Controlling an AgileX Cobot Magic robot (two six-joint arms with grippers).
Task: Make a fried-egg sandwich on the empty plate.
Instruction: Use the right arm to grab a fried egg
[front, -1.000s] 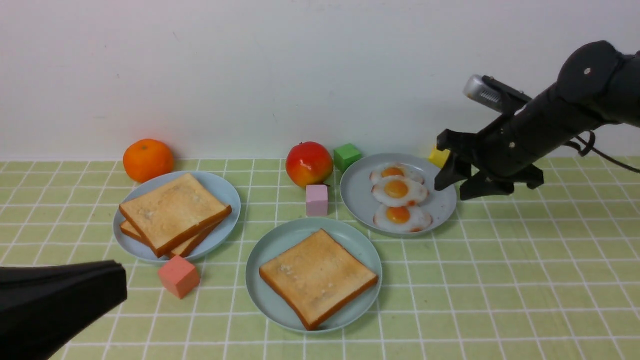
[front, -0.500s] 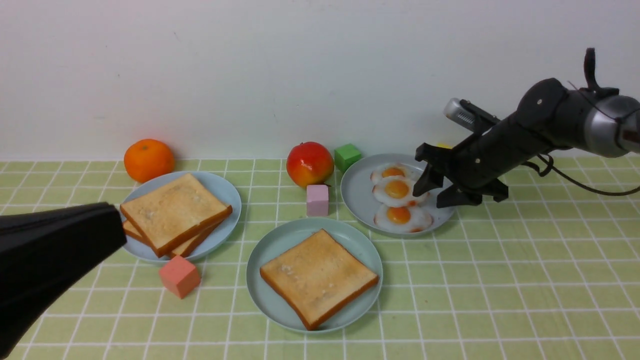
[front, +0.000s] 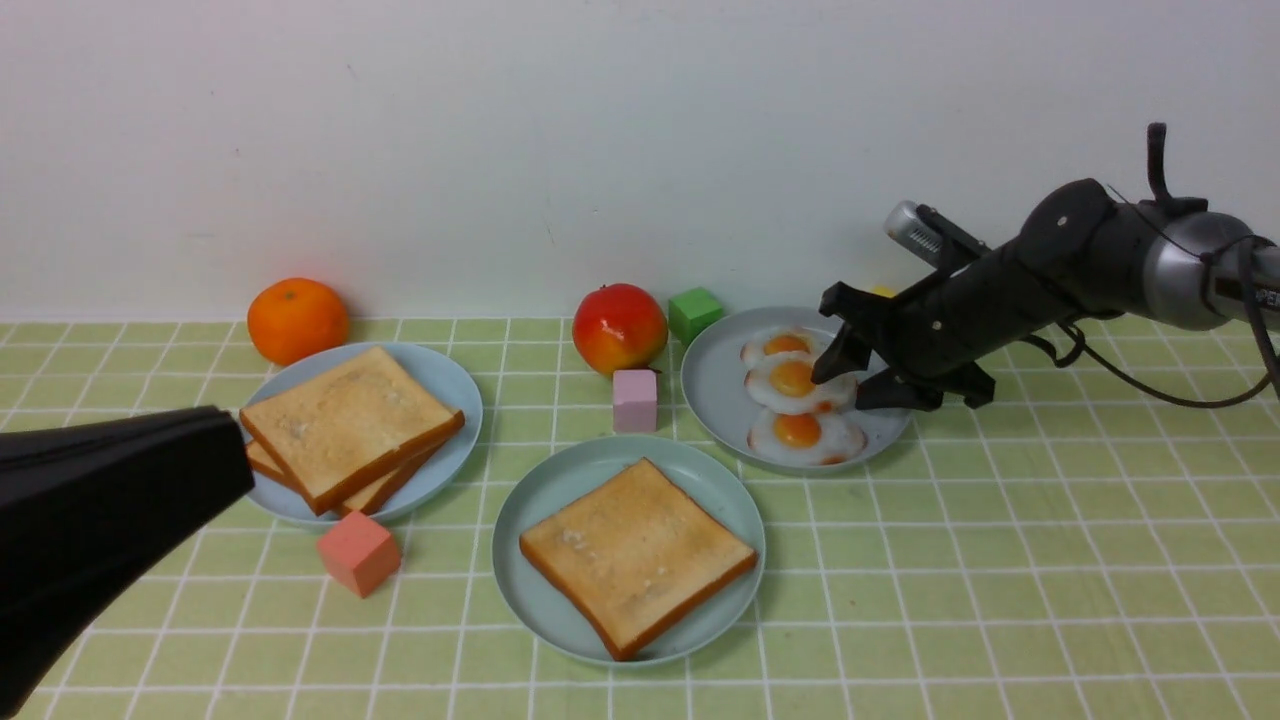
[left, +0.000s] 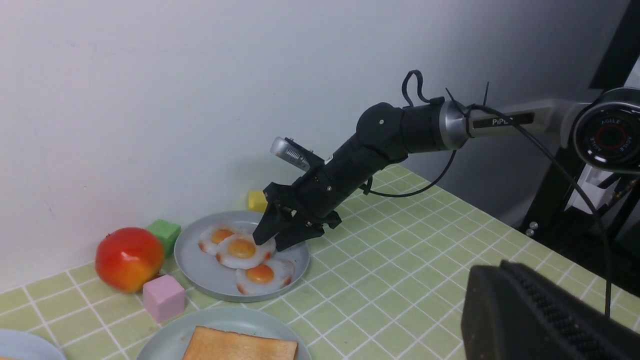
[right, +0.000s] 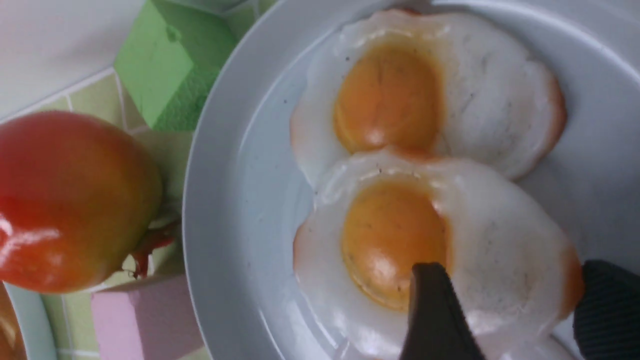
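The right fingers (front: 838, 360) are standing apart, straddling the near-right edge of the middle egg (front: 795, 380), one tip sitting over the white beside the yolk and the other outside the rim; nothing is being gripped yet. The left fingers (left: 540, 315) are hanging high at the robot's left, and since only one ribbed pad is showing, I cannot tell whether they are apart or together.

The desk (front: 1000, 560) is carrying three plates. The mint plate (front: 530, 520) is sitting nearest the robot at the centre, holding one toast (front: 635, 555). The blue plate (front: 440, 380) to its left is holding two stacked slices (front: 345, 425). The grey plate (front: 715, 390) behind and to the right is holding three eggs in a row, with the pink cube (front: 634, 400) just beside it.

The sandwich is only beginning: the egg is probably the step in hand. The eggs are overlapping, so a pinch is risking dragging a neighbour along. The white looks thin and glossy, so it may slip free. Pressing down could also be shoving the light plate into the cube.
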